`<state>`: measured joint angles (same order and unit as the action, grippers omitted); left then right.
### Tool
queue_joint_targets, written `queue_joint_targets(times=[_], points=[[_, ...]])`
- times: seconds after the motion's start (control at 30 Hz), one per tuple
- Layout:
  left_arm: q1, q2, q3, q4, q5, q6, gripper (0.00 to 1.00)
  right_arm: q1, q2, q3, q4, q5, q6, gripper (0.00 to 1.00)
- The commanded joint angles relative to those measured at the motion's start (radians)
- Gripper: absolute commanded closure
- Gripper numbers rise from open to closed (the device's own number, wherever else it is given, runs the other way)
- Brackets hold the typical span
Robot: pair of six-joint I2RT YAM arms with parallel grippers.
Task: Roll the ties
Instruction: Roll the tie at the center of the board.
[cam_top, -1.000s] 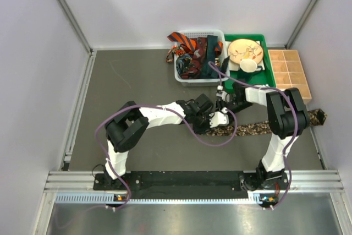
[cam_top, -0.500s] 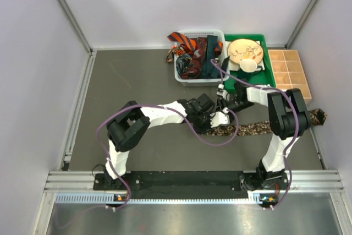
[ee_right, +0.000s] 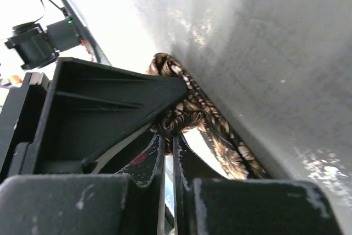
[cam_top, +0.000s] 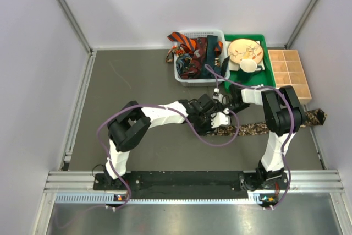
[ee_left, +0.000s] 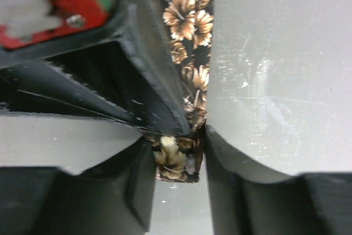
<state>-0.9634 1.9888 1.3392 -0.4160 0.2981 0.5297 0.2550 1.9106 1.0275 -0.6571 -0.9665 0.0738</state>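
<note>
- Top external shows the brown flowered tie (cam_top: 254, 128) lying flat on the table (cam_top: 137, 81). It runs from between the two arms out to the right edge.
- Its near end sits where the grippers meet, and only there does the cloth look bunched or curled. The long stretch to the right is unrolled.
- On the right wrist view the right gripper (ee_right: 171, 140) has its jaws drawn together to a thin slit. A wad of the tie's end is pinched at the tips.
- On the left wrist view the left gripper (ee_left: 177, 155) straddles the same end, with the cloth nearly filling the gap between its fingers. I cannot tell whether it presses the tie or merely flanks it.
- The other ties (cam_top: 190, 48), among them an orange-black striped one and some dark ones, lie heaped in the white basket (cam_top: 195, 81) behind the arms. One end hangs over the rim, and none of them looks rolled.
- A green tray (cam_top: 268, 45) with dishes and a wooden box (cam_top: 305, 89) stand to the basket's right, and neither holds a rolled tie.
- My judgement is that the task is at its very start, with the first turn of the first tie being formed. The rest of that roll and every basket tie are left to do.
</note>
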Motion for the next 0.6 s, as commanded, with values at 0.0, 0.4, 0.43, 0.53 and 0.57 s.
queue_joint_targets(times=[0.0, 0.4, 0.43, 0.53, 0.57], points=[[0.015, 0.071, -0.052, -0.055, -0.034, 0.004, 0.46, -0.01, -0.013, -0.015, 0.033, 0.052, -0.029, 1.0], [0.11, -0.143, -0.287, 0.275, 0.099, -0.056, 0.22, -0.011, -0.001, -0.052, 0.057, 0.176, -0.065, 1.0], [0.12, -0.139, -0.284, 0.276, 0.133, -0.059, 0.22, -0.013, -0.001, -0.055, 0.053, 0.18, -0.066, 1.0], [0.143, -0.128, -0.282, 0.289, 0.219, -0.062, 0.18, -0.016, -0.005, -0.056, 0.045, 0.186, -0.069, 1.0], [0.143, -0.13, -0.293, 0.319, 0.232, -0.057, 0.17, -0.019, -0.007, -0.056, 0.045, 0.187, -0.069, 1.0]])
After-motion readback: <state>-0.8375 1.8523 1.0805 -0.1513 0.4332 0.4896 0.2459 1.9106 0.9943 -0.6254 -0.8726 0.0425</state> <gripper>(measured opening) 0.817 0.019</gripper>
